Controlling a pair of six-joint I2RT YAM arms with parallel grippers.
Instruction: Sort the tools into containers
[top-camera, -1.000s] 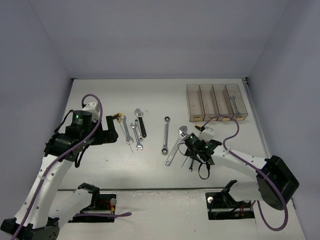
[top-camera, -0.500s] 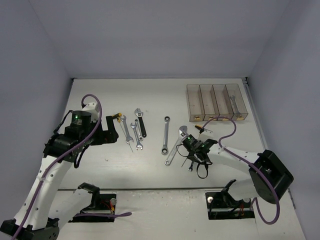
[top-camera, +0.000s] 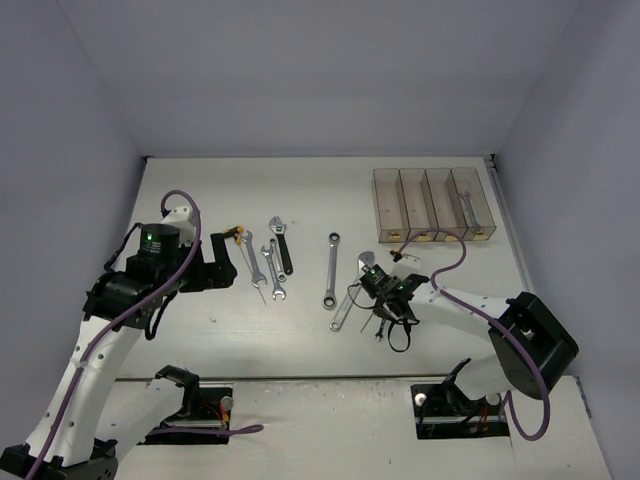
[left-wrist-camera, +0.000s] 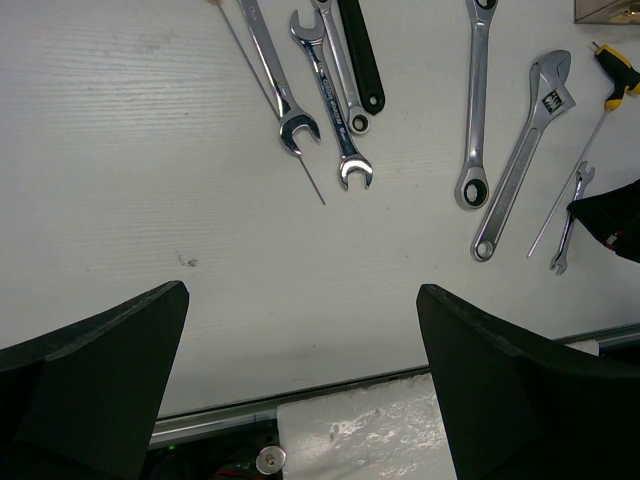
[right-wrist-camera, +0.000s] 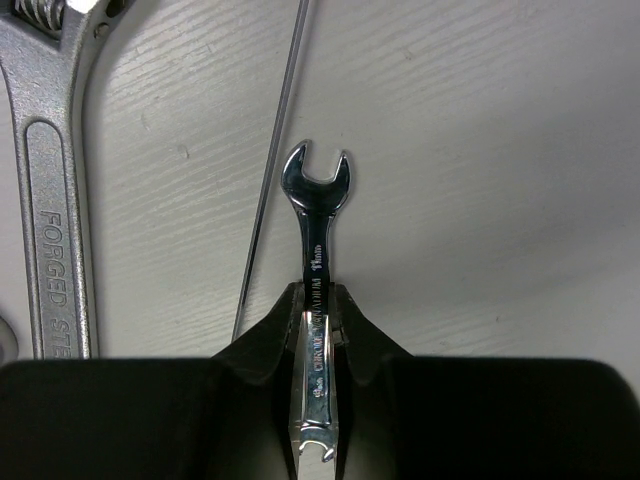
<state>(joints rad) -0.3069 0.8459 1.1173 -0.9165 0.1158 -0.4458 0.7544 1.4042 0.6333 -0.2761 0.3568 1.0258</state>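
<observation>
My right gripper (right-wrist-camera: 317, 295) is shut on the shank of a small silver open-ended wrench (right-wrist-camera: 316, 195), which lies flat on the table. Seen from above, this gripper (top-camera: 385, 300) sits right of a silver adjustable spanner (top-camera: 352, 292). More tools lie to the left: a ratchet wrench (top-camera: 331, 270), two silver wrenches (top-camera: 272, 270), a black-handled spanner (top-camera: 282, 245) and a yellow-black T-handle driver (top-camera: 232, 236). The containers (top-camera: 432, 205) stand in a row at the back right, and one wrench (top-camera: 466, 205) lies in the rightmost. My left gripper (left-wrist-camera: 300, 350) hangs open over bare table, holding nothing.
A thin driver rod (right-wrist-camera: 270, 180) runs just left of the held wrench, with the adjustable spanner's handle (right-wrist-camera: 50, 200) beyond it. Its yellow-black handle (top-camera: 400, 255) lies below the containers. The table's front edge (left-wrist-camera: 330, 385) is close under my left gripper.
My right gripper has closed from part open onto the small wrench and shifted slightly down. The left arm has barely moved.
</observation>
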